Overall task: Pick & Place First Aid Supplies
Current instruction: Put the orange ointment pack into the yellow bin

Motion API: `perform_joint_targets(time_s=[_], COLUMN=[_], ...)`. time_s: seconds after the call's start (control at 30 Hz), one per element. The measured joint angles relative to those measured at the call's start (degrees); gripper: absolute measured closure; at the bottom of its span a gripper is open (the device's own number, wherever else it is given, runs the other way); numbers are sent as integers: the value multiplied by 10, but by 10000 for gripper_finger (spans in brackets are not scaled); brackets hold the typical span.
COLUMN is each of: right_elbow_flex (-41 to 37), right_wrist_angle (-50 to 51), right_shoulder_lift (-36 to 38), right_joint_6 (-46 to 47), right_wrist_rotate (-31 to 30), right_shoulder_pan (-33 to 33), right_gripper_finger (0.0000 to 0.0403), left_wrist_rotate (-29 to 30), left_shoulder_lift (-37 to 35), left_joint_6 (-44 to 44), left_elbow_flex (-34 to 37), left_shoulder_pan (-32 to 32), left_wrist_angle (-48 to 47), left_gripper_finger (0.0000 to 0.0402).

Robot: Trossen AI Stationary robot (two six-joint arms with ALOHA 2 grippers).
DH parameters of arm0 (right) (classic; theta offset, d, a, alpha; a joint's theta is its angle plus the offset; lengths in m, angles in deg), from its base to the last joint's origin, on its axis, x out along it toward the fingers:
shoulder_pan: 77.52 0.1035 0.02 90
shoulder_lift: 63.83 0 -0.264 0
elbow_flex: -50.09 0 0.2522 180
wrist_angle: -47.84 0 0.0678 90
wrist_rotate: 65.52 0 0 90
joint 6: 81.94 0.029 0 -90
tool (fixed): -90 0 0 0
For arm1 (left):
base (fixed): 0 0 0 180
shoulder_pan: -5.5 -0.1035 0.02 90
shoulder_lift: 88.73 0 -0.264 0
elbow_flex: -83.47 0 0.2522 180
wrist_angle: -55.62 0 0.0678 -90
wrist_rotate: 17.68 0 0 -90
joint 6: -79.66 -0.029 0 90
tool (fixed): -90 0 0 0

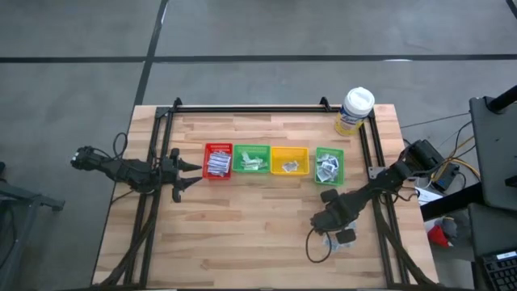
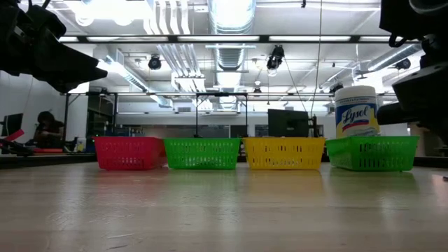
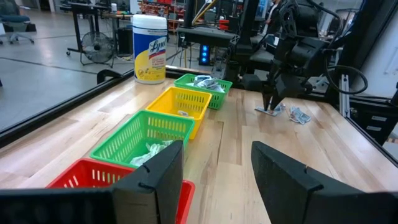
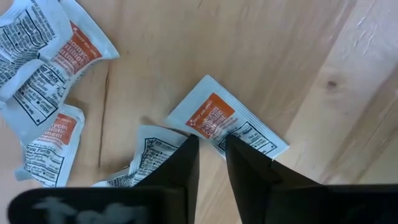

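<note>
Several first aid supplies lie loose and flat on the wood near the table's right front: white printed packets with orange patches [image 4: 224, 121], [image 4: 46, 68], also seen from the left wrist [image 3: 298, 115]. My right gripper [image 4: 212, 144] points down over them. Its fingers stand a narrow gap apart, astride the edge of one orange-patched packet, with a black-printed packet [image 4: 155, 155] beside one finger. In the high view this gripper [image 1: 334, 226] is in front of the right green tray. My left gripper [image 1: 190, 174] waits open at the table's left, level, facing the red tray. My right gripper comes from above, fingers pointing down. Its fingertips [image 4: 235, 149] stand at the near edge [image 4: 214, 134] of the orange-patched packet, one on each side of that edge. Whether they touch it I cannot tell. The packet lies flat on the table.
Four small trays stand in a row across the table's middle: red [image 1: 218, 162], green [image 1: 252, 159], yellow [image 1: 289, 160] and green [image 1: 329, 166], each holding packets. A white-lidded yellow-labelled tub [image 1: 355, 109] stands at the far right corner. Black frame rails [image 1: 242, 109] run along the table's far edge and sides.
</note>
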State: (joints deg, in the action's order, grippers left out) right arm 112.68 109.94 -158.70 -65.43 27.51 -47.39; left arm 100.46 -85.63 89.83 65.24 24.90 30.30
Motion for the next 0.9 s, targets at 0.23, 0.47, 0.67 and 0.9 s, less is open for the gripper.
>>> perform_joint_targets(time_s=[0.23,0.47,0.67,0.9], right_elbow_flex=[4,11,19,26], right_wrist_angle=[0,-3,-4,8], right_shoulder_lift=[-1,-2,-3,-3], right_joint_6=[0,0,0,9], right_wrist_rotate=[-1,-3,-4,-1], right_shoulder_pan=[0,0,0,0], right_gripper_finger=[361,385,394,394], left_wrist_rotate=[0,0,0,0], left_shoulder_lift=[0,0,0,0], left_joint_6=[0,0,1,2], left_elbow_flex=[0,0,0,0], left_shoulder_pan=[0,0,0,0], left_wrist_angle=[0,0,0,0], left_gripper_finger=[213,213,213,213])
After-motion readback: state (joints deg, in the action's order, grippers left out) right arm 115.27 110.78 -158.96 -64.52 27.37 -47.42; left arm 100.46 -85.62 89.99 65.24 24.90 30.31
